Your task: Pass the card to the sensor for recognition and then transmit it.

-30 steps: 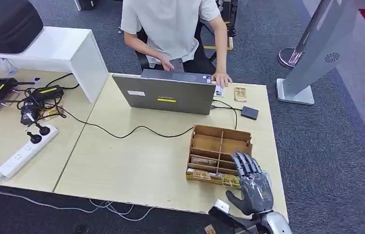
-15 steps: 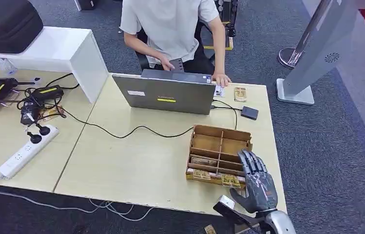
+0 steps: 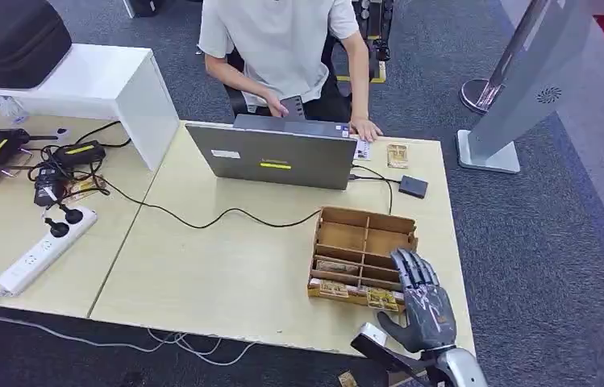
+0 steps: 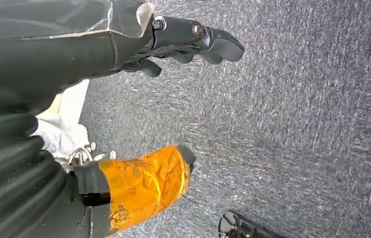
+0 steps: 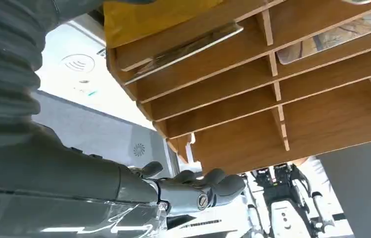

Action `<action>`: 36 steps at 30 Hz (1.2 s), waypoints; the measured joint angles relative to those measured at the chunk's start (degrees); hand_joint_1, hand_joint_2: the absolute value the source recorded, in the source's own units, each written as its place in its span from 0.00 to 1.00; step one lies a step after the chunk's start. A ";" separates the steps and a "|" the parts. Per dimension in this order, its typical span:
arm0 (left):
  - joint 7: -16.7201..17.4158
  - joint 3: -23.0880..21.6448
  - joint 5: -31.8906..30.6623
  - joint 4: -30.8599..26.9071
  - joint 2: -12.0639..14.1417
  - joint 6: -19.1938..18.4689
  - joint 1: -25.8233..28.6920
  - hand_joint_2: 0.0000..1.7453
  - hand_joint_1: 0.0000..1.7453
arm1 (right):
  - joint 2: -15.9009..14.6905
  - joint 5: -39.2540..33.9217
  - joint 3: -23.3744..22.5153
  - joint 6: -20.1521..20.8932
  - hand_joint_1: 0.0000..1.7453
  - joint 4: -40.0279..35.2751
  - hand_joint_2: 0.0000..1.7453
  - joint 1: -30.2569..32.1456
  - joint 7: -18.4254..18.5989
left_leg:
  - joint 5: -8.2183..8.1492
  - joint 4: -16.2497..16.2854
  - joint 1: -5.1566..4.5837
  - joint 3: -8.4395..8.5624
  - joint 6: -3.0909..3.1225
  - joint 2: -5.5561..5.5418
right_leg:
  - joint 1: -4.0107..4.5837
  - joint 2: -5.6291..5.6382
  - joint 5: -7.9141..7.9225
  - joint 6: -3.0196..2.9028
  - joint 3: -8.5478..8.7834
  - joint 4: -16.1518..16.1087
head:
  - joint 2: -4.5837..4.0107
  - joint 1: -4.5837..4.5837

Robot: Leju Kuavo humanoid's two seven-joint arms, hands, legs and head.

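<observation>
The cards (image 3: 352, 291) sit in the front slots of the wooden rack (image 3: 363, 234), at the table's near right corner; the right hand (image 3: 421, 302) hovers just beside the rack's right front corner, fingers spread and straight, holding nothing; no card is gripped yet. The left hand (image 4: 193, 42) hangs over the carpet with fingers loosely curled, empty as far as can be seen.

Risks, as I judge them: the rack looks light and stands close to the table (image 3: 226, 274) edge, so a sideways push from the fingers could slide or tip it off the corner; the cards lie thin and flat in narrow slots, so a pinch may slip or lift two together.

Room: open carpet to the right and near side; the small black sensor (image 3: 413, 186) lies beyond the rack with bare tabletop between; the laptop (image 3: 282, 157), its cable and a person's hand (image 3: 367, 129) crowd the far edge.
</observation>
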 joint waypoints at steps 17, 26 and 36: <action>0.00 0.00 0.00 0.00 0.00 0.07 0.00 1.00 0.00 | 0.50 -1.13 0.02 0.61 1.00 0.02 1.00 0.01 -0.35 | 0.00 0.00 0.00 0.00 0.00 0.00 | 0.00 0.00 0.00 0.00 0.00 0.00 | 0.00 0.00; 0.00 0.02 -0.02 0.00 0.00 0.09 -0.01 1.00 0.00 | 0.50 -2.69 0.02 1.64 1.00 -0.04 1.00 -0.08 -1.11 | 0.00 0.00 0.00 0.01 0.00 0.00 | 0.00 0.00 0.00 0.00 0.00 0.00 | 0.00 0.00; 0.00 0.02 -0.02 0.00 0.00 0.11 -0.03 1.00 0.00 | 0.59 -2.73 0.09 1.81 1.00 -0.15 1.00 -0.15 -1.14 | 0.00 0.00 0.00 0.01 0.00 -0.01 | 0.00 -0.01 0.00 0.00 0.02 0.00 | 0.00 0.02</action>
